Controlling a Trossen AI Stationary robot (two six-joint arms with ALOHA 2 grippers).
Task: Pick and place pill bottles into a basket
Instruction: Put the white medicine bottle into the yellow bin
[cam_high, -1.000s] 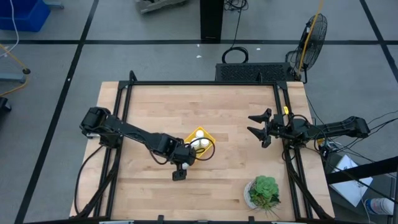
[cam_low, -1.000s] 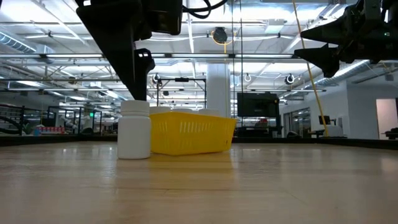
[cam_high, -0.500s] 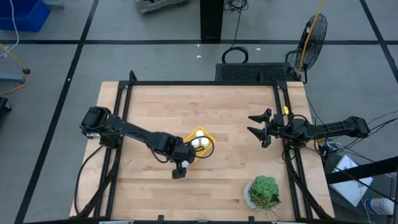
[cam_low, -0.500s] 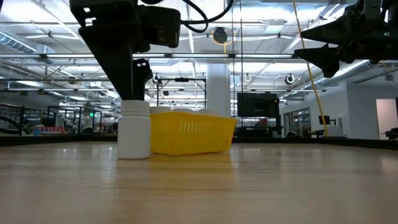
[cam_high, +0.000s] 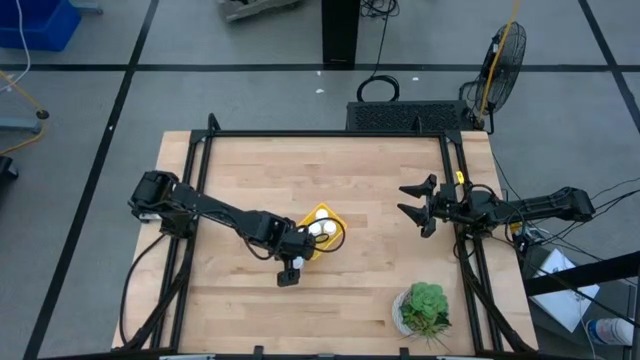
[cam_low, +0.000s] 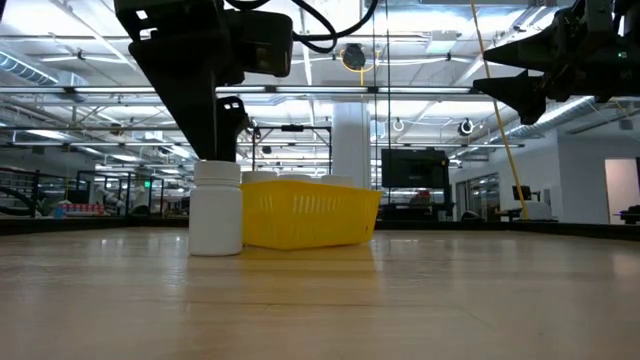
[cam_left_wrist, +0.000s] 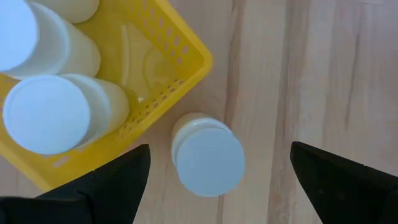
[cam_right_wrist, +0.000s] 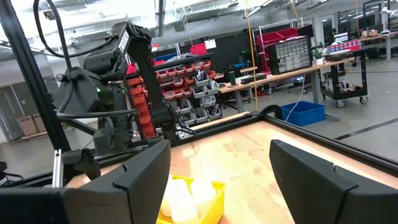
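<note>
The left hand (cam_high: 288, 270) has sunk slightly since a second ago and hangs with fingers spread wide, straddling a lone bottle (cam_left_wrist: 208, 158) without touching it. That bottle stands upright on the tabletop (cam_high: 370, 180), just beside the basket (cam_high: 334, 216), which holds other bottles (cam_left_wrist: 46, 113). The right hand (cam_high: 412, 208) hovers open and empty, well apart at the right.
</note>
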